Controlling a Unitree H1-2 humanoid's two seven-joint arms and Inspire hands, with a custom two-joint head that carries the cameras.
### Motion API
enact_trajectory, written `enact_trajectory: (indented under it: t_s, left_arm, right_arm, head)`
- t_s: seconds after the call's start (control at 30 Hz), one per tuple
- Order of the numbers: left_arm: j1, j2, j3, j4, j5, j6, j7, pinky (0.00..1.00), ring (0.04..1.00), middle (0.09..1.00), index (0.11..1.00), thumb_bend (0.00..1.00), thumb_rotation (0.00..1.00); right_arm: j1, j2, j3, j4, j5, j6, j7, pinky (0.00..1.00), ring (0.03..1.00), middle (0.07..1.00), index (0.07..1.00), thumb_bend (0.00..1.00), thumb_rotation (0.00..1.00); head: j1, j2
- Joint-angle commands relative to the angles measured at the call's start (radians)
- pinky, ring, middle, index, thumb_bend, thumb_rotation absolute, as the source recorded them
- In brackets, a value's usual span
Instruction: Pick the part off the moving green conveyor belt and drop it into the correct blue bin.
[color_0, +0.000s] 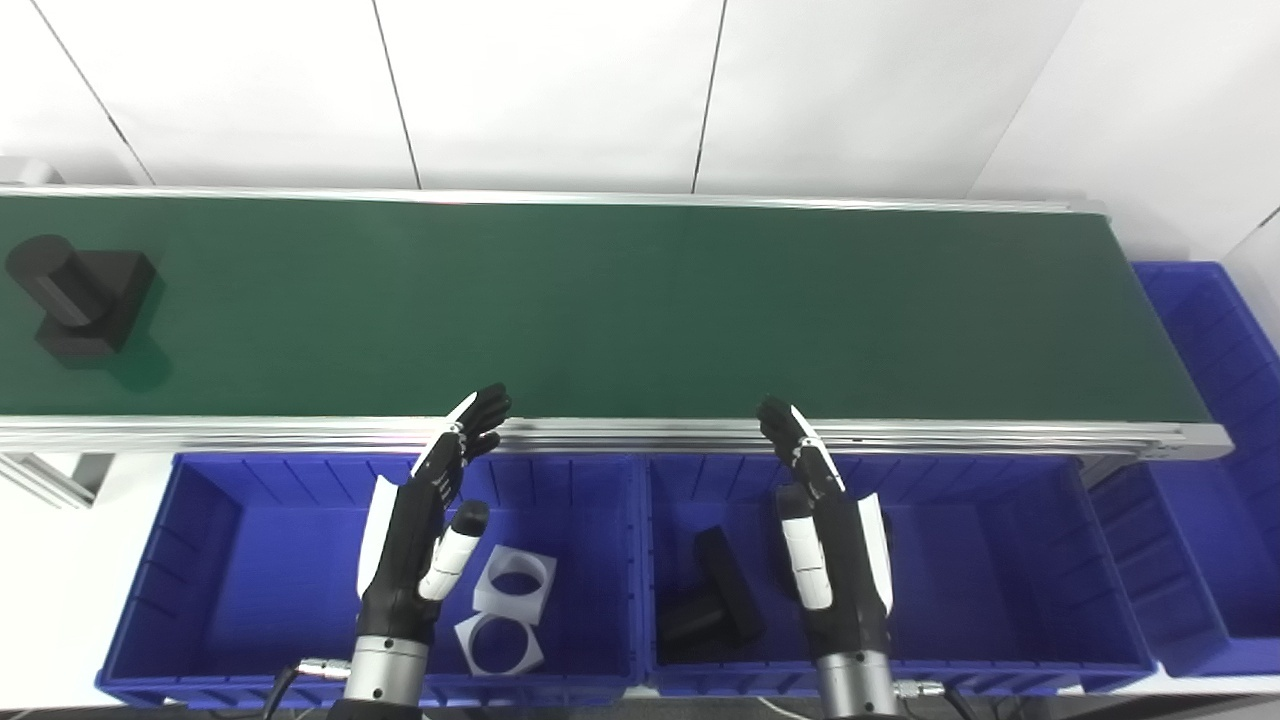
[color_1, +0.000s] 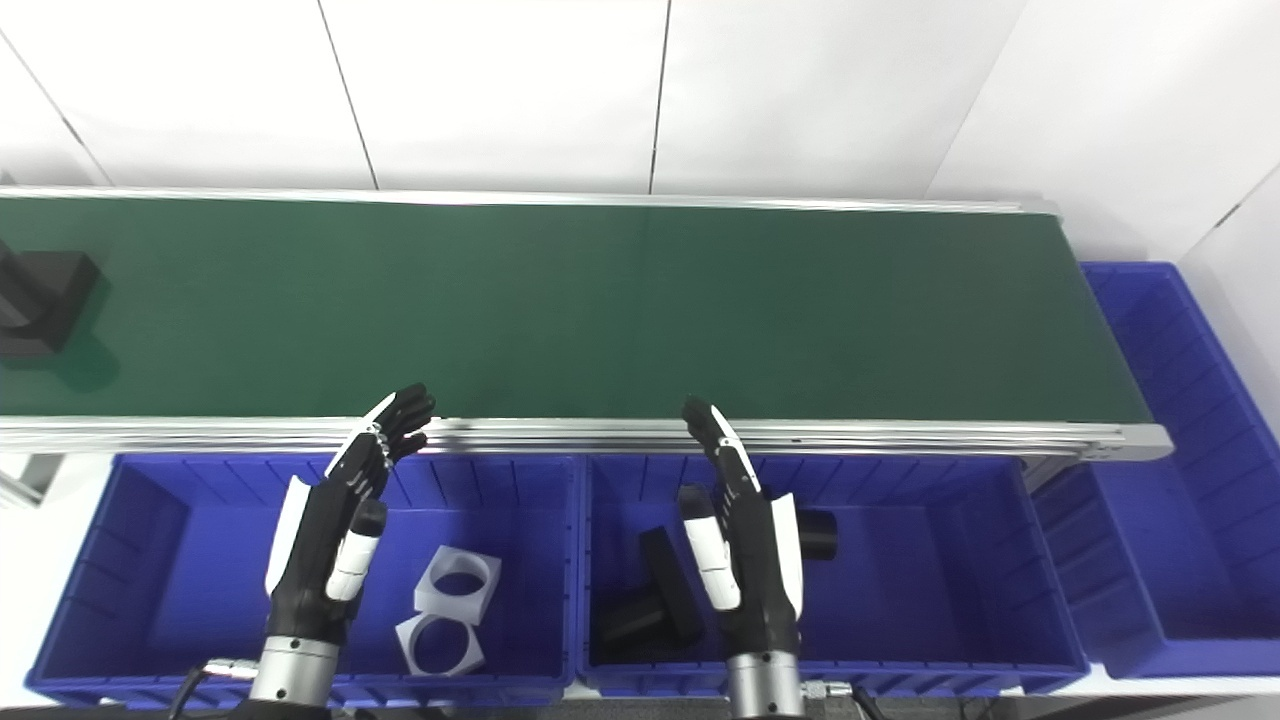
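Observation:
A black part (color_0: 80, 297), a square base with a cylinder on it, lies at the far left of the green conveyor belt (color_0: 620, 300). My left hand (color_0: 425, 520) hovers open over the left blue bin (color_0: 200, 560), fingers pointing toward the belt's near rail. Over the middle blue bin (color_0: 980, 560) my right hand (color_0: 825, 530) is likewise open and empty. Both hands are far from the black part. The left bin holds two white ring parts (color_0: 515, 580); the middle bin holds black parts (color_0: 715, 600).
An aluminium rail (color_0: 640, 432) runs along the belt's near edge, just beyond my fingertips. A third blue bin (color_0: 1215, 440) stands at the belt's right end. White wall panels rise behind the belt.

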Motion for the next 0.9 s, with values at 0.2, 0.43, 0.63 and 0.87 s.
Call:
enact_trajectory:
  t_s: [0.2,0.43,0.63,0.87]
  left_arm:
    - [-0.003,-0.001,-0.004,0.012,-0.003,-0.061,0.014,0.84,0.865,0.860,0.855,0.75,1.00]
    - [-0.001,0.002,-0.003,0.038,0.002,-0.094,0.017,0.85,0.868,0.859,0.855,0.74,1.00]
    - [-0.001,0.003,-0.004,0.053,-0.004,-0.109,0.015,0.86,0.871,0.862,0.858,0.74,1.00]
    - [0.006,0.005,-0.006,0.069,-0.001,-0.118,0.018,0.87,0.879,0.870,0.863,0.75,1.00]
  right_arm:
    - [0.006,0.004,0.004,-0.025,0.009,-0.011,0.002,0.96,0.920,0.896,0.890,0.68,1.00]
    - [0.011,-0.001,0.005,-0.012,0.014,-0.030,0.001,0.96,0.923,0.897,0.889,0.68,1.00]
    - [0.011,-0.006,0.008,-0.003,0.014,-0.043,0.000,0.96,0.926,0.904,0.893,0.66,1.00]
    - [0.020,-0.009,0.008,0.013,0.023,-0.059,0.000,0.95,0.925,0.905,0.892,0.66,0.99]
  head:
    - [0.012,-0.032]
    - [0.021,-0.057]
    - [0.026,-0.075]
    - [0.037,-0.114]
